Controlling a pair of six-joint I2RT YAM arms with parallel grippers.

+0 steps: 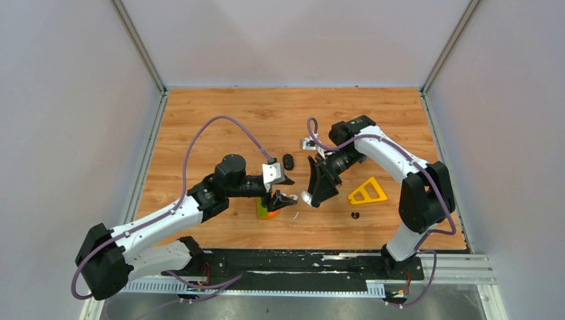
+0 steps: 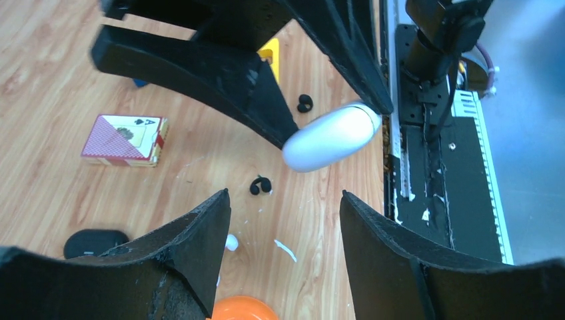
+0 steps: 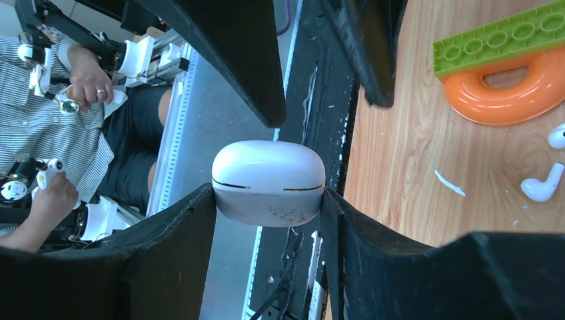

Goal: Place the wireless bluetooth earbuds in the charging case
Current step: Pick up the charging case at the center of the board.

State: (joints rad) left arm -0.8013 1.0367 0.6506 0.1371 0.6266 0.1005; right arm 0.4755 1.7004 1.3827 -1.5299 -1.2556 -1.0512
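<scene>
The right tool [image 1: 315, 194] grips a white charging case [image 1: 306, 197] just beside the left tool [image 1: 285, 198] over the wooden bench [image 1: 220, 113]; a black earbud [image 1: 354, 215] lies near a yellow triangle [image 1: 368, 192].

white case [image 3: 268, 181], black earbuds [image 2: 261, 185], orange ring [image 3: 493, 108], green brick [image 3: 500, 40]

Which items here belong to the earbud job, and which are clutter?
Job: white oval charging case, held by right gripper; black oval case; white stemmed earbuds; black knobby earbuds.
Clutter: orange plastic ring; green studded brick; yellow plastic triangle; red playing-card box; thin white sliver.
</scene>
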